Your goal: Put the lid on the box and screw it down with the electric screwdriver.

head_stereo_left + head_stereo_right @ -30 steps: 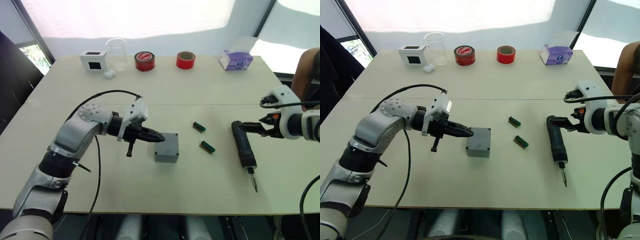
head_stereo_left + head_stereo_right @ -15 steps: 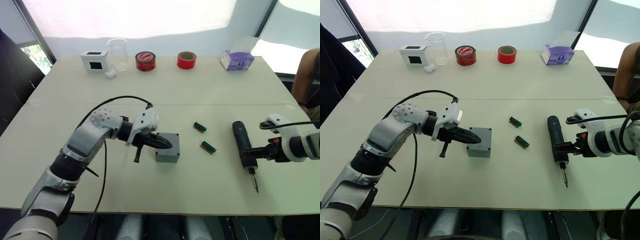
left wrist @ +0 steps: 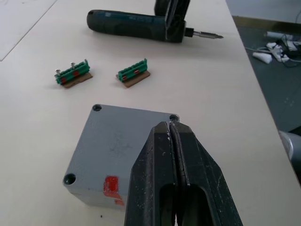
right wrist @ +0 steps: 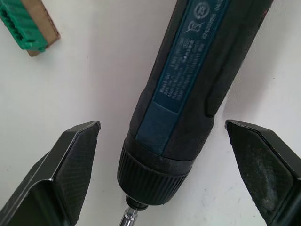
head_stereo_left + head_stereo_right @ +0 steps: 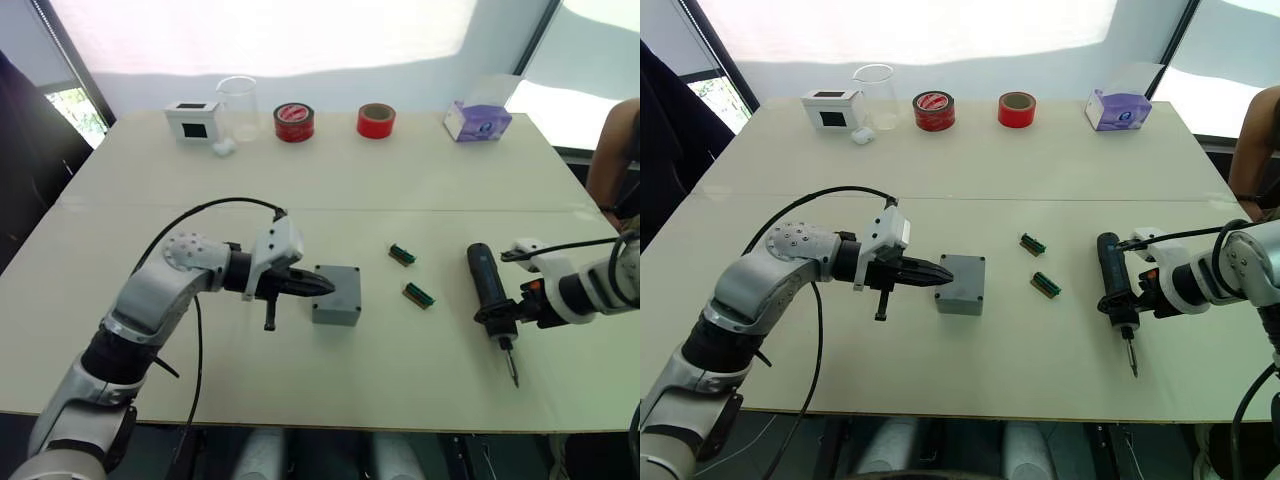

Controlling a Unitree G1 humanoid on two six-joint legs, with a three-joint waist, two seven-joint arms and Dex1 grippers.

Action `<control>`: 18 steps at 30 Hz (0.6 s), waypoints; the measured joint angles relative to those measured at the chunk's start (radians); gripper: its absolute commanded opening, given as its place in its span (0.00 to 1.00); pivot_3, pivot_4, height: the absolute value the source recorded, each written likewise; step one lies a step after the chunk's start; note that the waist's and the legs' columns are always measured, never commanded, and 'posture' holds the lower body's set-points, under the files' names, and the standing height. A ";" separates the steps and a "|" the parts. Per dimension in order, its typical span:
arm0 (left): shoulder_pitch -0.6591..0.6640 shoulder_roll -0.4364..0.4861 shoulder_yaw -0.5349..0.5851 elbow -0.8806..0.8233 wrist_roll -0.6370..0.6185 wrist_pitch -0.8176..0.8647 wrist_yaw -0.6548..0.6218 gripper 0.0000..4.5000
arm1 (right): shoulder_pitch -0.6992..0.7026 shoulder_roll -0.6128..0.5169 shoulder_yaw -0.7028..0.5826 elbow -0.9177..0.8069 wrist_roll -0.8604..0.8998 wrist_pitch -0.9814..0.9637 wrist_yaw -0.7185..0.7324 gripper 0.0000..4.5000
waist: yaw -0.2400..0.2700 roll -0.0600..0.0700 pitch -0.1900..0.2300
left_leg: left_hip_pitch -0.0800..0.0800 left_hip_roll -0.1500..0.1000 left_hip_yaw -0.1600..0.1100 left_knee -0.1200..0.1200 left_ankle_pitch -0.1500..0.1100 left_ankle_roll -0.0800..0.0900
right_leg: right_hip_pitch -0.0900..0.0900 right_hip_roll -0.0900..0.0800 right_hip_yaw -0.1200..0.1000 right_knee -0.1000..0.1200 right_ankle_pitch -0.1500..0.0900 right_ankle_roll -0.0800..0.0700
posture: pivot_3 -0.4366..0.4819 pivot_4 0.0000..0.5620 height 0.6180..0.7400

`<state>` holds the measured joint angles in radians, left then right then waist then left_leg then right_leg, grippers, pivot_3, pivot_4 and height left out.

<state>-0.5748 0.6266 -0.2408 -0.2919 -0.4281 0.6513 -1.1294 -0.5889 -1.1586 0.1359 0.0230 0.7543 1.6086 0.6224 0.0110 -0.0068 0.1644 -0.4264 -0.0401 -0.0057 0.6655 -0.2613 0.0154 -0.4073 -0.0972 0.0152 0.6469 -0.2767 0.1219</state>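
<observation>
On the table, the clenched left tool (image 3: 170, 126) hovers above the box (image 3: 113, 150); the right tool (image 4: 164, 165) straddles the electric screwdriver (image 4: 193, 89), released.

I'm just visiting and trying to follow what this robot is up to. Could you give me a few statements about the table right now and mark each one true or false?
1. The lid already sits on the box. True.
2. The right gripper is shut tight on the electric screwdriver. False: its fingers stand open on either side of the screwdriver, which lies on the table.
3. The left gripper has its fingers closed together. True.
4. Two small green terminal blocks lie between the box and the screwdriver. True.
5. The two red tape rolls are stacked on the lid. False: they stand apart at the table's far edge.
</observation>
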 measured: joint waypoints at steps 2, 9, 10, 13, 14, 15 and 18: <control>0.012 0.001 0.005 -0.004 0.000 0.003 0.010 0.00 | 0.000 0.000 0.015 -0.001 -0.013 0.000 0.014 1.00 | -0.001 0.000 0.000 | 0.000 0.000 0.000 0.000 0.000 0.000 | 0.000 0.000 0.000 0.000 0.000 0.000 | 0.48 0.27 1.00; 0.014 -0.008 0.012 -0.004 0.000 0.015 0.033 0.00 | -0.017 0.005 0.052 0.002 -0.069 -0.008 0.032 0.77 | -0.001 0.000 0.000 | 0.000 0.000 0.000 0.000 0.000 0.000 | 0.000 0.000 0.000 0.000 0.000 0.000 | 0.48 0.27 1.00; 0.014 -0.010 0.012 -0.004 0.000 0.015 0.037 0.00 | -0.018 0.006 0.056 0.004 -0.079 -0.014 0.035 0.69 | -0.001 0.000 0.000 | 0.000 0.000 0.000 0.000 0.000 0.000 | 0.000 0.000 0.000 0.000 0.000 0.000 | 0.48 0.27 1.00; 0.014 -0.015 0.013 -0.004 -0.006 0.019 0.044 0.00 | -0.035 0.007 0.082 0.034 -0.115 -0.035 0.049 0.44 | -0.002 0.000 0.000 | 0.000 0.000 0.000 0.000 0.000 0.000 | 0.000 0.000 0.000 0.000 0.000 0.000 | 0.48 0.27 1.00; 0.013 -0.019 0.013 -0.004 -0.010 0.020 0.046 0.00 | -0.042 0.008 0.095 0.034 -0.122 -0.041 0.057 0.40 | -0.002 0.000 0.000 | 0.000 0.000 0.000 0.000 0.000 0.000 | 0.000 0.000 0.000 0.000 0.000 0.000 | 0.48 0.27 1.00; 0.013 -0.022 0.013 -0.005 -0.015 0.020 0.048 0.00 | -0.044 0.007 0.098 0.040 -0.128 -0.044 0.065 0.39 | -0.002 0.000 0.000 | 0.000 0.000 0.000 0.000 0.000 0.000 | 0.000 0.000 0.000 0.000 0.000 0.000 | 0.48 0.27 1.00; 0.013 -0.022 0.013 -0.005 -0.019 0.020 0.052 0.00 | -0.045 0.005 0.106 0.046 -0.143 -0.049 0.087 0.39 | -0.001 0.000 0.000 | 0.000 0.000 0.000 0.000 0.000 0.000 | 0.001 0.000 0.000 0.000 0.000 0.000 | 0.48 0.27 1.00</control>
<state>-0.5617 0.6047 -0.2276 -0.2964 -0.4469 0.6710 -1.0778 -0.6337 -1.1539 0.2415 0.0694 0.6109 1.5594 0.7097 0.0096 -0.0073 0.1642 -0.4260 -0.0399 -0.0059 0.6657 -0.2612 0.0153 -0.4066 -0.0969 0.0149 0.6469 -0.2766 0.1219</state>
